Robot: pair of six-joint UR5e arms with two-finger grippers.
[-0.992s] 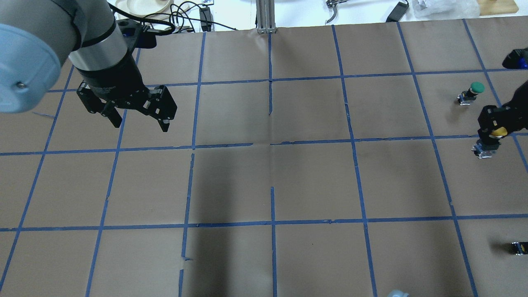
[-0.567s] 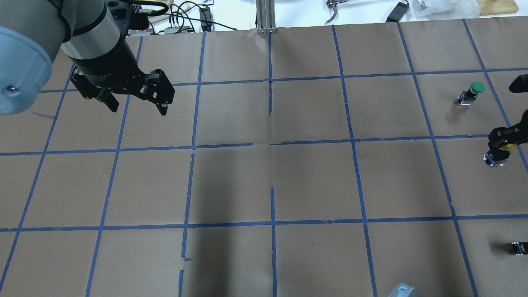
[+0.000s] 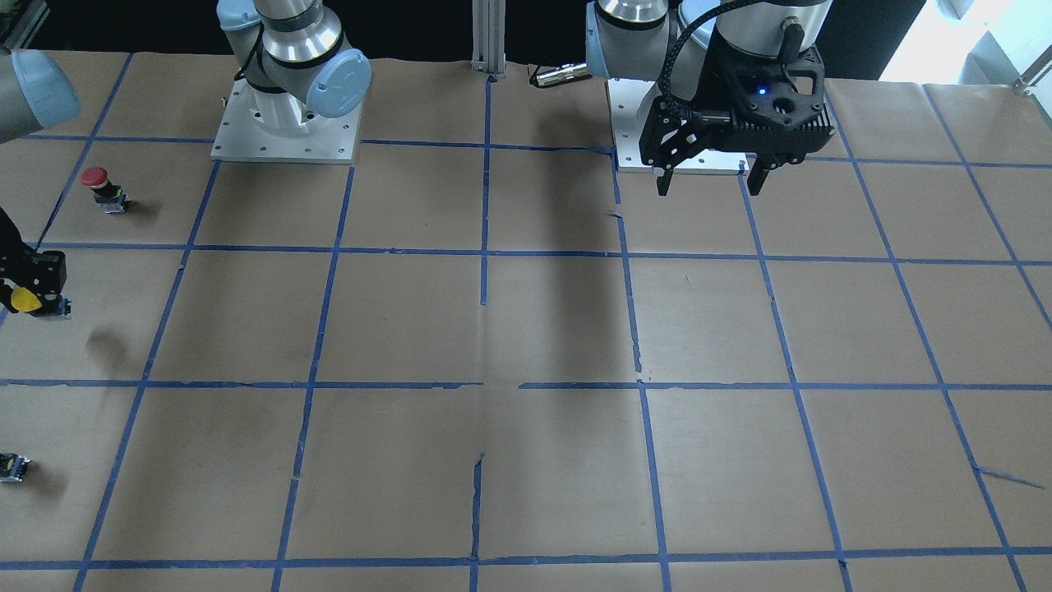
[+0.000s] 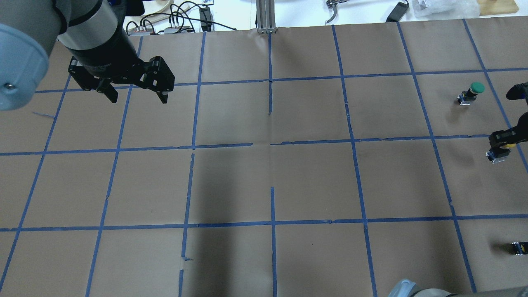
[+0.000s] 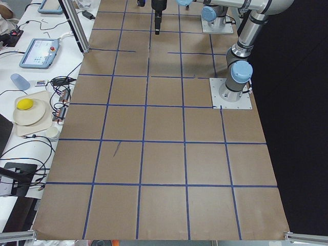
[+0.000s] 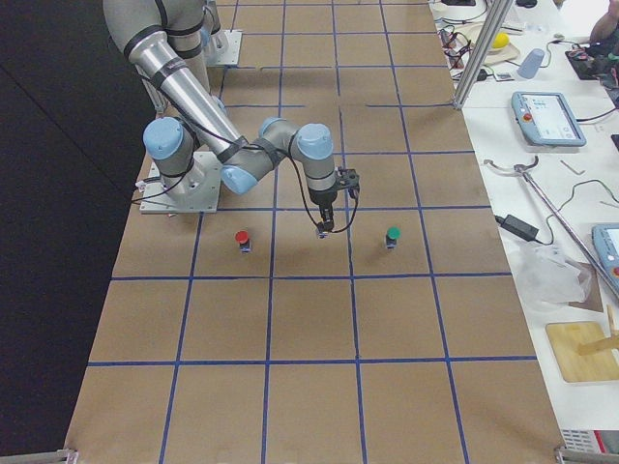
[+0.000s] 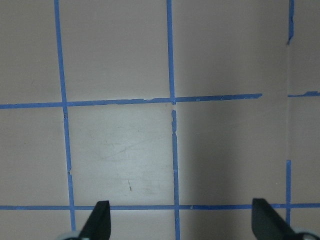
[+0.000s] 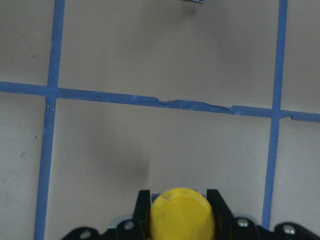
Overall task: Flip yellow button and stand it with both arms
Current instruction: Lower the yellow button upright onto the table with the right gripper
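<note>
The yellow button (image 4: pixel 498 155) hangs above the paper at the far right of the overhead view, in my right gripper (image 4: pixel 501 144), which is shut on it. In the front view its yellow cap (image 3: pixel 25 300) shows at the left edge, in the right gripper (image 3: pixel 33 288). In the right wrist view the cap (image 8: pixel 182 212) faces the camera between the fingers. My left gripper (image 4: pixel 132 93) is open and empty, high over the far left squares. It also shows in the front view (image 3: pixel 711 177) and the left wrist view (image 7: pixel 182 222).
A green-capped button (image 4: pixel 472 91) stands beyond the right gripper. A red-capped button (image 3: pixel 100 185) stands on the robot's side of it. Its base shows at the right edge of the overhead view. The brown paper carries a blue tape grid.
The right gripper has carried the yellow button to the right in the overhead view. The left gripper has moved up the view, still open.
</note>
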